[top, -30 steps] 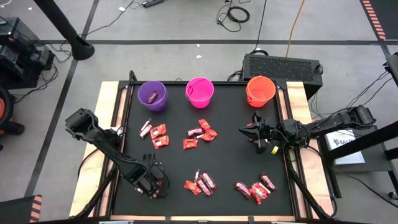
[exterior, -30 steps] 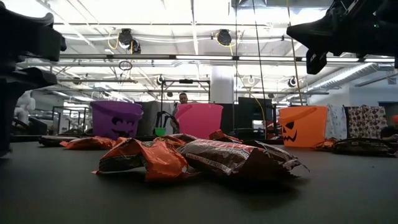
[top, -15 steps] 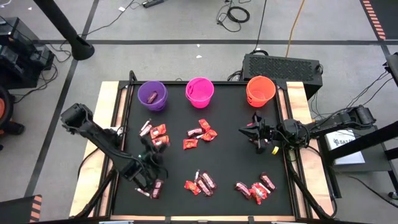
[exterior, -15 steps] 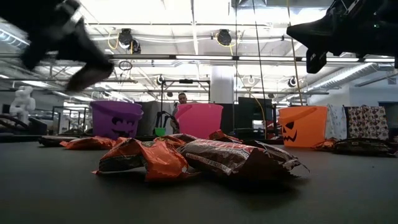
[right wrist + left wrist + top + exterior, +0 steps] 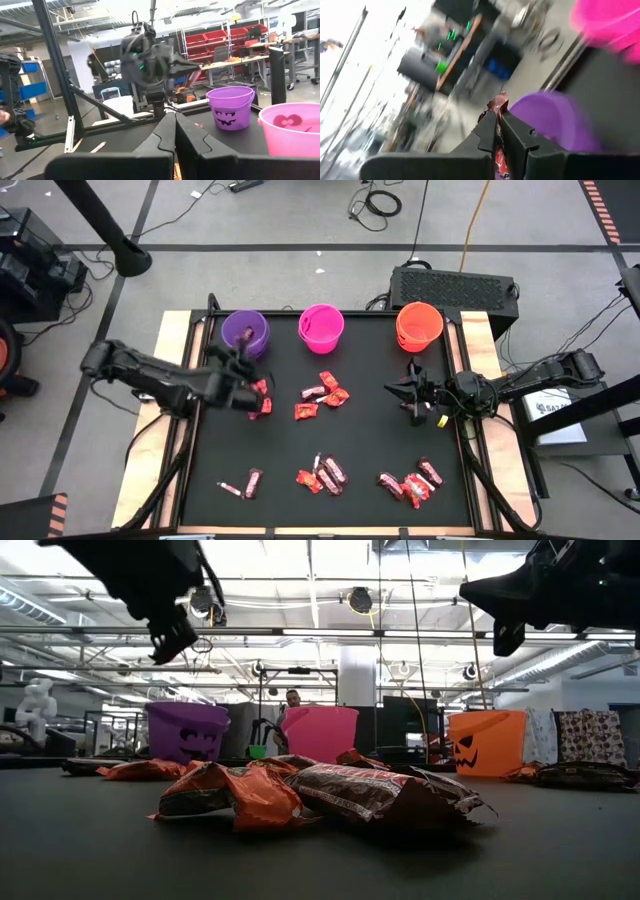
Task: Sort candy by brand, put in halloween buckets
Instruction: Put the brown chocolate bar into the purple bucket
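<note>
My left gripper (image 5: 245, 366) hovers just on the near side of the purple bucket (image 5: 245, 332) and is shut on a dark maroon candy (image 5: 498, 104). Its fingers point nearly level toward the buckets. The pink bucket (image 5: 321, 327) and the orange bucket (image 5: 419, 325) stand beside the purple one along the far edge. Candy lies on the black mat in piles at the left (image 5: 257, 397), the middle (image 5: 321, 393), the near middle (image 5: 325, 476) and the near right (image 5: 410, 485). My right gripper (image 5: 395, 390) waits shut, in the air below the orange bucket. My left gripper pinches the maroon candy between its two fingers (image 5: 512, 131). One end of the wrapper (image 5: 499, 101) sticks out past the fingertips. The candy is lifted clear of the table, held near level beside the purple bucket (image 5: 555, 120).
Two loose candies (image 5: 241, 484) lie at the near left of the mat. A wooden frame (image 5: 172, 340) borders the mat. A black box (image 5: 455, 285) sits behind the orange bucket. The mat between the piles is bare.
My left gripper has risen from the near left of the mat and swung toward the far edge, up to the purple bucket. It has tipped from pointing down to nearly level, carrying the maroon candy. Two candies stay where it was.
</note>
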